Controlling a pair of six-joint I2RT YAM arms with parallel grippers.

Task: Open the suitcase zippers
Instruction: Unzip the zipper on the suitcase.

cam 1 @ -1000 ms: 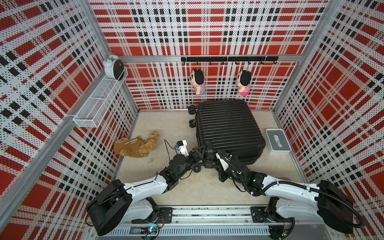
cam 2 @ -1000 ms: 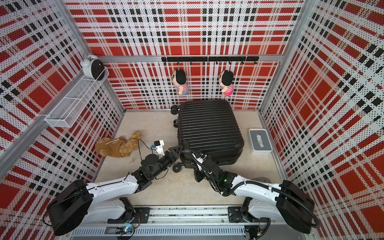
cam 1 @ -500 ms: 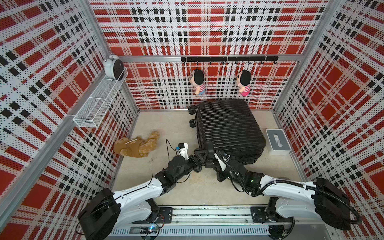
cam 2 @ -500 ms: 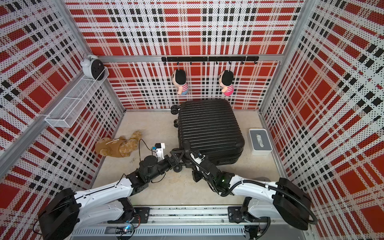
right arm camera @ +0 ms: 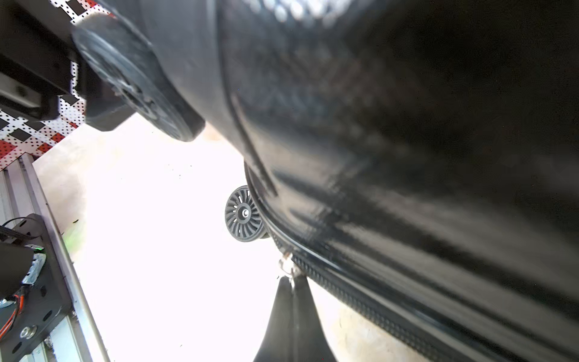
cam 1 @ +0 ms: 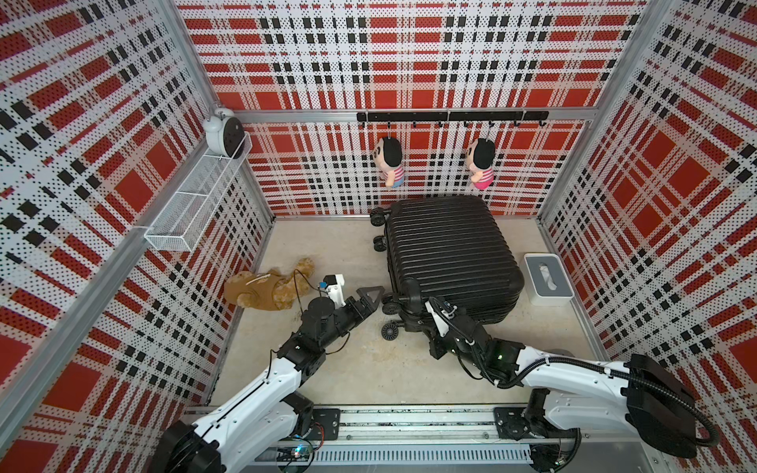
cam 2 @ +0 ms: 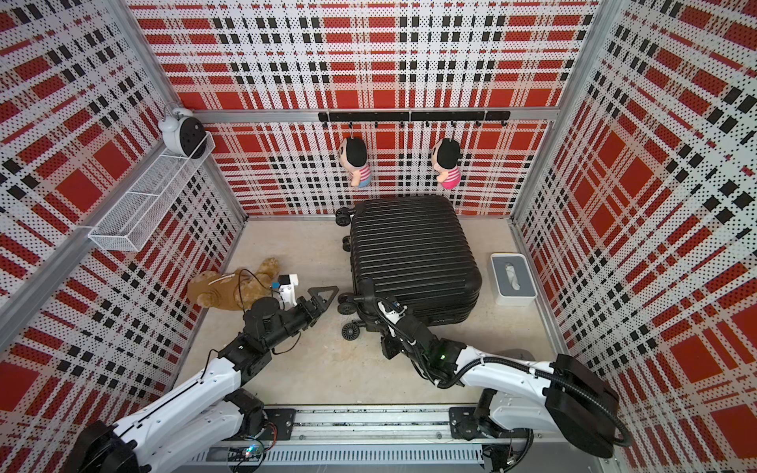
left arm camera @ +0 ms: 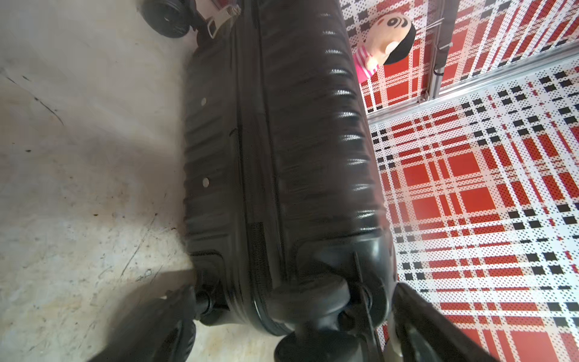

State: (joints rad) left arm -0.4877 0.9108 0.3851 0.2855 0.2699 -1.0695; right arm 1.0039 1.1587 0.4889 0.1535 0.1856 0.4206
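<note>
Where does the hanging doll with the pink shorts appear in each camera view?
Both top views: the pink-shorts doll hangs from the hook rail, just behind the suitcase.
Left wrist: beyond the suitcase's ribbed shell, next to the hook rail.
Right wrist: not in it.
Shared landmark: the suitcase, in all four.

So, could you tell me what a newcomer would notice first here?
The loud red, black and white plaid walls, then the black ribbed suitcase lying on the floor by the back wall, below two dolls hanging from a hook rail. At its near corner both arms meet: the right gripper is shut on a zipper pull, the left gripper open beside a wheel.
</note>
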